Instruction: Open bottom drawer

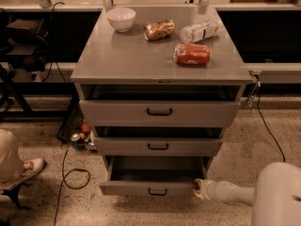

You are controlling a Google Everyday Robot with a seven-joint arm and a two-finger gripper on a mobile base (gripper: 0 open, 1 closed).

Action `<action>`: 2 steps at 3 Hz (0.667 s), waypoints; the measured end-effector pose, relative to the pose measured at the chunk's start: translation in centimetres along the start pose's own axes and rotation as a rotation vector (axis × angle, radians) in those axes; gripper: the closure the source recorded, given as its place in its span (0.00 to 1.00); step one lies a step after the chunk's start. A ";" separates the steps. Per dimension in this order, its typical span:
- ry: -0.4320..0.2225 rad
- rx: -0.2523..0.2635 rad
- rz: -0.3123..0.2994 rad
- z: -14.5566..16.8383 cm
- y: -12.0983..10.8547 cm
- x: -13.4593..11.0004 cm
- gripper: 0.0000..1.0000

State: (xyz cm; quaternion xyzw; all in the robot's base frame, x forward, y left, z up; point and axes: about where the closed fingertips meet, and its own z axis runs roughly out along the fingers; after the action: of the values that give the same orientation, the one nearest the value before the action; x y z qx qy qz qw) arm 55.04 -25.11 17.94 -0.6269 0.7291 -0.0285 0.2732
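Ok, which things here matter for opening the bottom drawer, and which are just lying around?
For the job: bottom drawer, pulled out; its handle; gripper at the drawer front's right end.
Lying about: white bowl, brown can, plastic bottle, red can, all on the cabinet top.

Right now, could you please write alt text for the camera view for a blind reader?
The bottom drawer of a grey three-drawer cabinet stands pulled out, with the robot's pincer at its right front corner. On top are a white bowl, a red can, a bottle and a brown can.
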 end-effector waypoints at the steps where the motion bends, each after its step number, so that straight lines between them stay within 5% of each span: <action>1: 0.000 0.000 0.000 0.0 0.0 0.0 0.17; 2: -0.002 -0.002 0.000 0.1 0.1 -0.1 0.00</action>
State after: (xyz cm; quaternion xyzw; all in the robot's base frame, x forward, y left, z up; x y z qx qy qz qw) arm 54.99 -24.95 17.83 -0.6273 0.7288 -0.0272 0.2731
